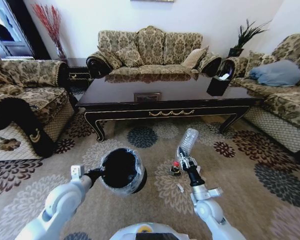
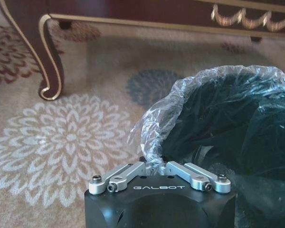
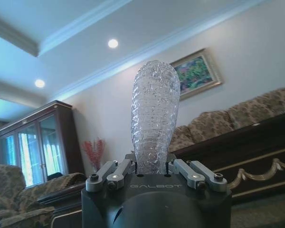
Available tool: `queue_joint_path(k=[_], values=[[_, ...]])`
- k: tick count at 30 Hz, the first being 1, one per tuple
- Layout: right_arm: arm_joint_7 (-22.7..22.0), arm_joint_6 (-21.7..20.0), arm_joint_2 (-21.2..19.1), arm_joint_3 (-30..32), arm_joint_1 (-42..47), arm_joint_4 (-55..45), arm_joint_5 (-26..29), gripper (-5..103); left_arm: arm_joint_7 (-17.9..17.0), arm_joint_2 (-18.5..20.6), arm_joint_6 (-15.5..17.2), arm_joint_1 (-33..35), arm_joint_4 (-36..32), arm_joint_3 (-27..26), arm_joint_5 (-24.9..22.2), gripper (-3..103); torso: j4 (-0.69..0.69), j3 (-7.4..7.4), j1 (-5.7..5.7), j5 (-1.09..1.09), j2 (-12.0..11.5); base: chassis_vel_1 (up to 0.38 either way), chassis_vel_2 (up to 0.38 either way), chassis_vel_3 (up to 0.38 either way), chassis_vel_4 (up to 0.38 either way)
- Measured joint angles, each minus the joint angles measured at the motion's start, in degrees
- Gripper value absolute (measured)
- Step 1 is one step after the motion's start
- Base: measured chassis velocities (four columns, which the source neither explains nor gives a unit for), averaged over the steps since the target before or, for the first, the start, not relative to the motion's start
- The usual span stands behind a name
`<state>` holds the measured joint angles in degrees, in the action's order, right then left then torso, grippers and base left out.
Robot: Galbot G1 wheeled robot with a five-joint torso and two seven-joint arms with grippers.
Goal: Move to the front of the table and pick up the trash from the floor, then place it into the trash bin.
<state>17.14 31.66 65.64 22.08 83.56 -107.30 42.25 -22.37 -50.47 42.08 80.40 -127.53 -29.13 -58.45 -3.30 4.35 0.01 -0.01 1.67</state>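
Right gripper is closed on a crumpled clear plastic bottle, jaws clamped at its lower end, bottle sticking up and away toward the coffee desk. Left gripper has its jaws pinched on the rim of the trash bin, holding it off the carpet with the mouth tipped toward the robot.

Step in hand looks like the drop: bring the bottle left over the bin mouth, point it down into the opening, release only once most of it is inside the rim. The bottle is long next to the opening (going in end-first should beat going in sideways). Keep the bin steady; the clear liner bag is loose at the rim and could snag.

Still on the carpet just beside the right gripper: a small dark round piece with a red bit and a white sliver, nearer the robot.

Around: black tissue box on the far right of the desk, sofas on three sides. Nothing between bottle and bin.
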Motion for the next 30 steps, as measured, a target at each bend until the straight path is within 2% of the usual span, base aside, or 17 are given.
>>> queue_joint_path(k=[3, 5, 7, 9, 11, 13, 15, 17, 20, 22, 26, 30], values=[[0.47, 0.77, -0.52, -1.26, -1.24, 0.77, -0.96, 25, 0.51, 2.36, 0.05, -2.3, 2.02, 1.96, -0.76, 1, 0.04, 0.0, 0.0, -0.01, 0.0, 0.0, 0.0, 0.0, 0.0], [0.93, 1.1, -1.8, -2.96, -3.25, 2.13, -1.58, 25, 1.26, 6.21, 0.11, -7.58, 4.97, 5.72, -1.85, 1, 0.03, 0.0, 0.0, 0.01, 0.0, 0.0, 0.0, 0.0, 0.0], [1.03, 1.12, -2.2, -3.33, -3.73, 2.43, -1.66, 25, 1.4, 6.96, 0.12, -9.01, 5.65, 6.68, -2.05, 1, 0.01, 0.0, 0.0, 0.01, 0.0, 0.0, 0.0, 0.0, 0.0], [1.85, 1.38, -4.05, -4.73, -6.13, 4.02, -1.7, 25, 1.59, 9.29, 0.1, -15.68, 8.71, 11.56, -3.32, 1, -0.02, 0.01, 0.0, 0.01, 0.0, 0.0, 0.0, 0.0, 0.0], [2.15, 1.45, -4.58, -5.13, -6.91, 4.55, -1.61, 25, 1.6, 9.56, 0.1, -17.29, 9.43, 12.93, -3.73, 1, 0.0, 0.01, 0.0, 0.02, 0.0, 0.0, 0.0, 0.0, 0.0], [2.75, 1.59, -6.04, -6.3, -9.57, 6.12, -1.05, 25, 1.67, 9.88, 0.1, -22.6, 11.92, 17.97, -4.83, 1, 0.0, 0.01, 0.0, 0.0, 0.0, 0.0, 0.0, 0.0, 0.0], [2.82, 1.65, -7.07, -7.54, -12.59, 8.01, -0.23, 25, 1.71, 9.66, 0.1, -26.69, 13.87, 21.93, -5.32, 1, -0.01, 0.0, 0.0, 0.01, -0.01, 0.0, 0.0, 0.0, 0.0], [2.82, 1.68, -7.36, -8.04, -13.89, 8.8, 0.1, 25, 1.68, 9.35, 0.1, -28.66, 14.97, 23.64, -5.39, 1, 0.01, 0.01, 0.0, 0.01, 0.0, 0.0, 0.0, 0.0, 0.0], [2.81, 1.77, -7.88, -10.05, -18.81, 11.64, 1.39, 25, 1.5, 7.35, 0.11, -34.69, 18.34, 28.63, -5.7, 1, 0.02, 0.01, 0.0, 0.01, -0.01, 0.0, 0.0, 0.0, 0.0], [2.8, 1.77, -7.91, -10.59, -19.8, 12.14, 1.73, 25, 1.44, 6.73, 0.11, -36.08, 19.06, 29.7, -5.9, 1, 0.01, 0.01, 0.0, 0.01, 0.0, 0.0, 0.0, 0.0, 0.0], [2.52, 1.72, -8.04, -14.1, -24.48, 14.06, 2.89, 25, 0.34, 2.15, 0.1, -42.47, 22.51, 34.53, -7.38, 1, -0.01, 0.01, 0.0, 0.01, -0.01, 0.0, 0.0, 0.0, 0.0], [2.43, 1.62, -7.97, -15.96, -26.42, 14.94, 3.0, 25, -0.58, -0.31, 0.09, -44.38, 23.88, 36.36, -7.86, 1, -0.01, 0.0, 0.0, 0.01, -0.01, 0.0, 0.0, 0.0, 0.0]])
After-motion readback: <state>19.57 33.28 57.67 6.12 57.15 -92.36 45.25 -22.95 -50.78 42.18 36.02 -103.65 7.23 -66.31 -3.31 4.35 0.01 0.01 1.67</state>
